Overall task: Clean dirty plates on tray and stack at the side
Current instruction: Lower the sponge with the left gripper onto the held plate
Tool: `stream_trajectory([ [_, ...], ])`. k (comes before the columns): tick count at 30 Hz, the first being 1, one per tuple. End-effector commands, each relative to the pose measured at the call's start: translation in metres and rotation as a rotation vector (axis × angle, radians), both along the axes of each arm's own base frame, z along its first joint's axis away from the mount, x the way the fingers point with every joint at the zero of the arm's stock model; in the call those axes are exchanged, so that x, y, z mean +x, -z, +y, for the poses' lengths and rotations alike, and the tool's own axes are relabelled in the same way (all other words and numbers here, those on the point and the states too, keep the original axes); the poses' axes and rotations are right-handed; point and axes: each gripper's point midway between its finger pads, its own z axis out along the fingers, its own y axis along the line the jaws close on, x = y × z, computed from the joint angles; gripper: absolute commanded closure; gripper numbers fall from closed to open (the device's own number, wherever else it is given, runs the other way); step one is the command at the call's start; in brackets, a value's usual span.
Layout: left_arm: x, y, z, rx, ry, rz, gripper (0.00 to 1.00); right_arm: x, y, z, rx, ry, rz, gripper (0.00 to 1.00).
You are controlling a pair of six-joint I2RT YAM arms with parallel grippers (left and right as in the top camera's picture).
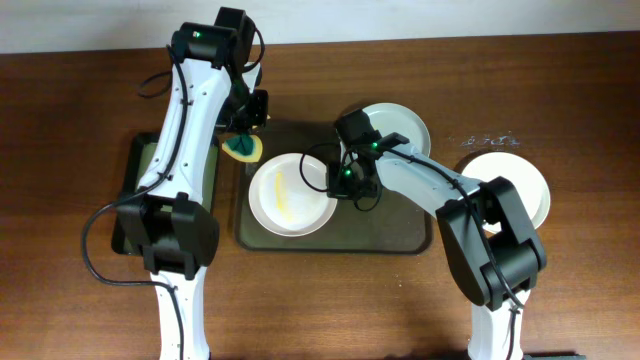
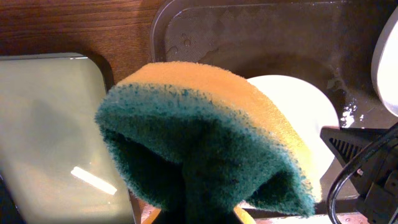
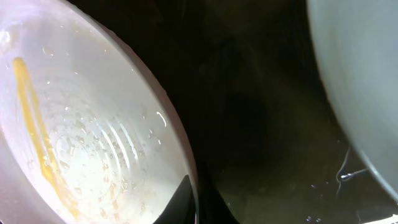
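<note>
Closest to the lens, filling the left wrist view: sponge (image 2: 205, 143), yellow on one face, dark green scouring pad on the other. Folded over and pinched from above by the left gripper (image 1: 244, 138), fingers closed tight on it and hidden behind the fold. Held over the upper left corner of the large tray, near the upper left rim of the smeared plate; clear of both.

Largest, under everything: brown wooden table (image 1: 580, 300). On it, at centre: large tray (image 1: 390, 228), dark, with rounded corners, a raised rim and a wet floor. Just beside it on the left: narrow tray (image 1: 128, 200), mostly covered by the left arm, its pale floor wet and shiny.

Then the plates. Smeared plate (image 1: 300, 215) lying flat on the left half of the large tray, beaded with water, with a yellow streak (image 3: 31, 118) across its inside. Second plate (image 1: 405, 122) at the tray's upper right corner, overlapping the rim there; clean or dirty, cannot tell. Third plate (image 1: 520, 175) off the tray, on the table to the right, partly covered by the right arm.

Smallest: right gripper (image 1: 338, 182) at the right-hand rim of the smeared plate. Fingers closed down on that rim, one tip inside the plate and one outside, both just visible at the bottom edge of the right wrist view.
</note>
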Motion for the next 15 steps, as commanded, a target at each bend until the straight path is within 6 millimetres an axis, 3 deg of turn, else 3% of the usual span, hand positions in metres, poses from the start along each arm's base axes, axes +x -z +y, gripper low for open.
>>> stream_trajectory([
  [1,-0.002,-0.001,-0.002,-0.01,0.004,0.003,1.0,-0.005,0.022,-0.007,-0.046,0.021,0.042,0.96],
  [7,-0.02,0.011,-0.003,-0.022,0.005,0.093,1.0,-0.004,0.022,-0.008,-0.044,0.041,0.048,0.96],
  [11,-0.04,0.044,-0.022,-0.083,0.022,0.205,1.0,-0.004,0.022,-0.008,-0.044,0.04,0.049,0.96],
  [15,-0.049,0.059,-0.044,-0.087,0.026,0.227,1.0,-0.005,0.022,-0.008,-0.047,0.039,0.052,0.96],
])
